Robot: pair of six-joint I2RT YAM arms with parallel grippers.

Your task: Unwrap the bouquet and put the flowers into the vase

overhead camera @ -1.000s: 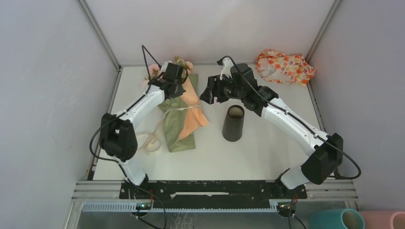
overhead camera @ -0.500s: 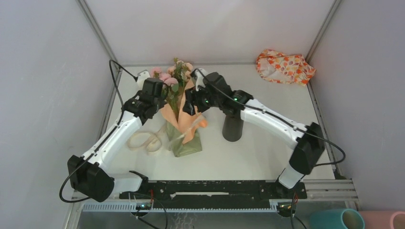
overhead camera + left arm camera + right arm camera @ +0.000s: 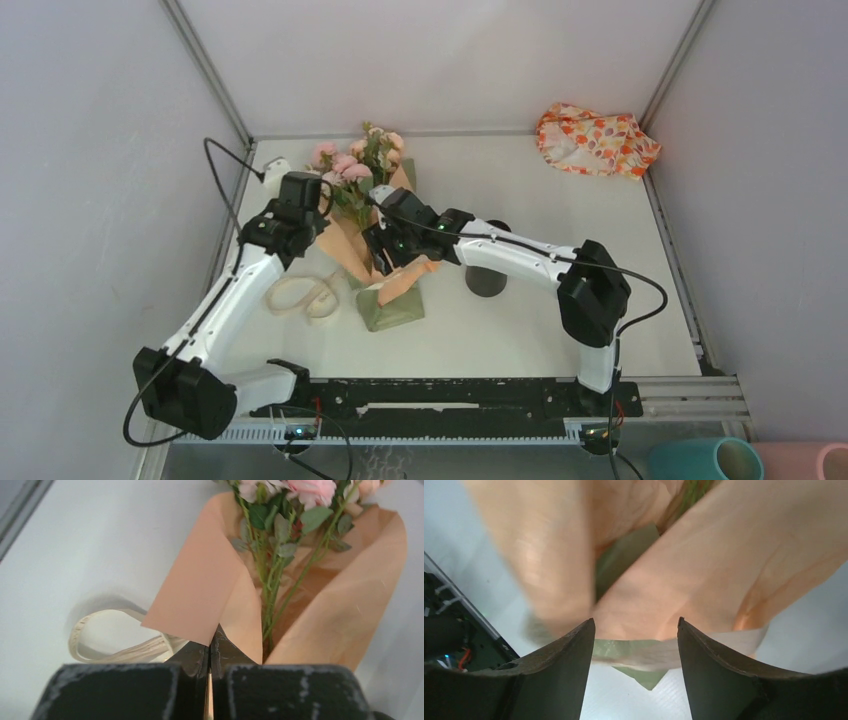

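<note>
Over the last second the bouquet [image 3: 358,178] went from lying closed to lying partly open, just left of the vase [image 3: 486,283], so its wrap could probably now be stripped downward. The left wrist view showed the left gripper [image 3: 210,636] pressed together on the peach paper's edge; the right gripper [image 3: 636,625], jaws apart, faced the lower wrap, and only the overhead view showed the vase
</note>
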